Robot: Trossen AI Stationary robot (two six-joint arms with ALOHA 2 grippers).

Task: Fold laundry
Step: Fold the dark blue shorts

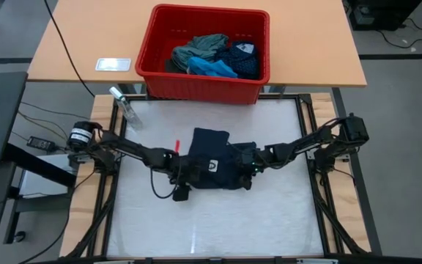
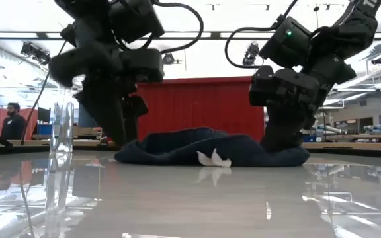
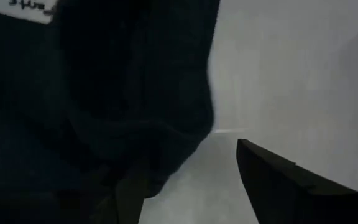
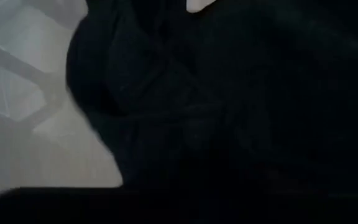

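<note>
Sitting at top centre of the high view, the red bin (image 1: 152, 70) held a grey-green shirt (image 1: 200, 48), bright blue piece (image 1: 212, 69) and navy dotted piece (image 1: 245, 62). Nearby stood a clear bottle (image 1: 125, 107) at upper left of the mat, w/ a small red item (image 1: 176, 144) beside the left arm. The dark navy garment (image 1: 215, 167) lay mid-frame, long axis roughly left-right, a flap pointing up-frame; left gripper (image 1: 182, 174) had fingers parted at its left edge, right gripper (image 1: 249, 169) at its right edge, fingers' state unclear.
</note>
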